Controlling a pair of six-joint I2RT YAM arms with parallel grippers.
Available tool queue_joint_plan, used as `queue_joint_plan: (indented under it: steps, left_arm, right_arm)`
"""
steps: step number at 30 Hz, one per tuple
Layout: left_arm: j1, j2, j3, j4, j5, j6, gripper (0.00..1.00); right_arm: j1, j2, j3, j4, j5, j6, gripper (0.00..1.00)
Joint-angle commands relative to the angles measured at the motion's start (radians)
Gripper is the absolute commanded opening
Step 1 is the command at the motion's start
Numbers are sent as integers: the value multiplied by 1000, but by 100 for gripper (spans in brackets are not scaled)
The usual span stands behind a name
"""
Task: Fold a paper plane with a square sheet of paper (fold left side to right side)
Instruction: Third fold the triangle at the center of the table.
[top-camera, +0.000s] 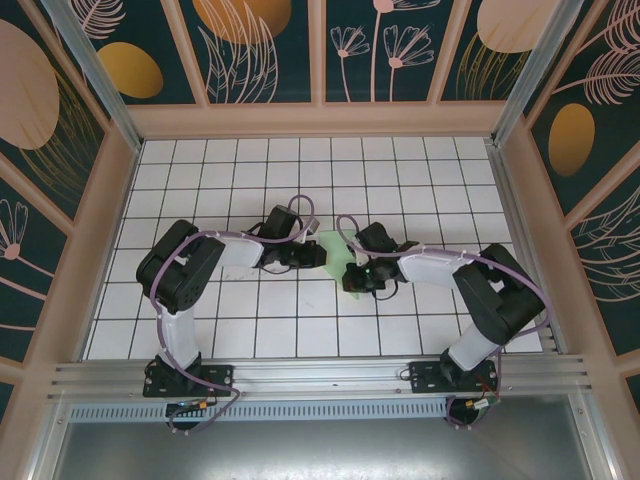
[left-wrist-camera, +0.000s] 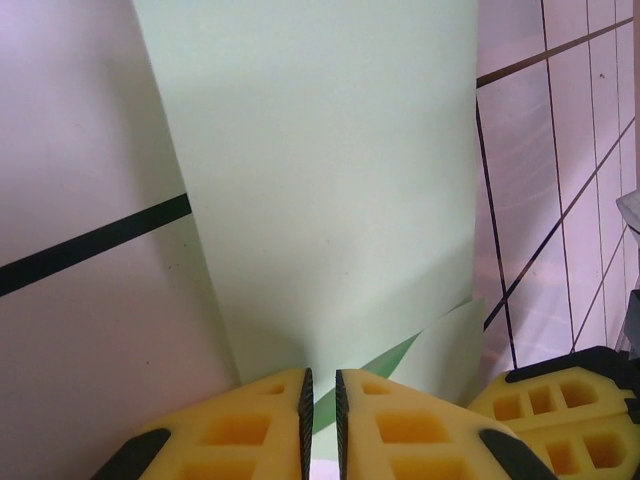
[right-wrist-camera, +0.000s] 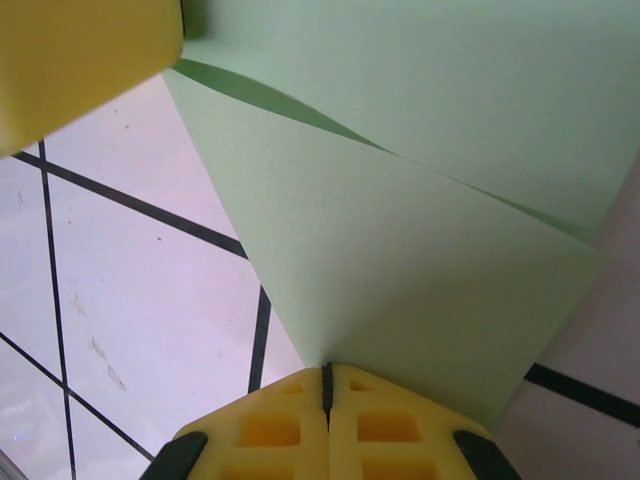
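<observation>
Right now both arms reach toward the middle of the white tiled table (top-camera: 300, 330), where their tools meet over the square sheet of paper (top-camera: 335, 250). From above, the pale mint-green sheet lies between the two wrists near the centre of the grid. Much of it is hidden under the black housings, and a pale corner shows on the far side.

The left gripper (left-wrist-camera: 322, 390) has its yellow pads (left-wrist-camera: 250, 430) drawn close, leaving only a thin dark slit between them. In the left wrist view the sheet stretches away from those pads as a broad, smooth band. Its near edge drops out of sight behind the tips, and a darker green fold runs down toward the slit, where the tips stand slightly apart over the paper. Low on the right of that view sit the yellow pads of the other tool, just beside the sheet's lower layer.

The right gripper (right-wrist-camera: 327, 372) has its pads pressed flat together, and a pointed corner of the sheet runs straight into the seam between them, nipped there. The right wrist view shows two layers of paper, one flap overlapping the other, with a curved shadowed gap between them. A blurred yellow pad sits in the upper left corner of that view, at the paper's edge
</observation>
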Motion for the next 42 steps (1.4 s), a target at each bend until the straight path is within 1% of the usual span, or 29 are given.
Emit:
queue_joint_plan:
  steps: [1, 4, 8, 10, 12, 14, 16, 19, 25, 29, 33, 42]
  left_arm:
    - [-2, 51, -21, -37, -130, 45, 19]
    - [-2, -26, -25, -39, -142, 45, 21]
    - [-2, -138, -27, -48, -150, 49, 22]
    - [-8, -174, -37, -32, -118, 42, 22]
    - [-34, -181, -28, -49, -104, 55, 21]
    - [-67, -166, -19, -50, -81, 56, 21]
    - [-94, -140, -20, -13, -49, 39, 21]
    - [-119, -97, 1, -1, -48, 32, 21]
    - [-135, -51, 30, 10, -40, 29, 20]
    - [-136, -8, 38, -8, -74, 35, 20]
    - [-136, 33, 42, -49, -141, 42, 19]
    - [-137, 55, 35, -148, -252, 78, 17]
  right_arm:
    - [-9, 3, -30, -75, 32, 13, 3]
    - [-9, 27, -31, -54, 34, 15, 2]
    - [-10, 41, -24, -44, 34, 16, 2]
    - [-12, 43, -21, -42, 37, 16, 2]
    - [-12, 44, -21, -43, 37, 15, 2]
    - [-14, 42, -23, -42, 39, 16, 2]
    - [-15, 41, -24, -37, 39, 18, 2]
    - [-15, 43, -26, -32, 38, 21, 2]
    - [-16, 48, -20, -31, 40, 21, 1]
    - [-18, 51, -15, -32, 39, 19, 0]
    - [-18, 48, -6, -46, 40, 13, 0]
    - [-19, 18, 16, -88, 42, 14, 0]
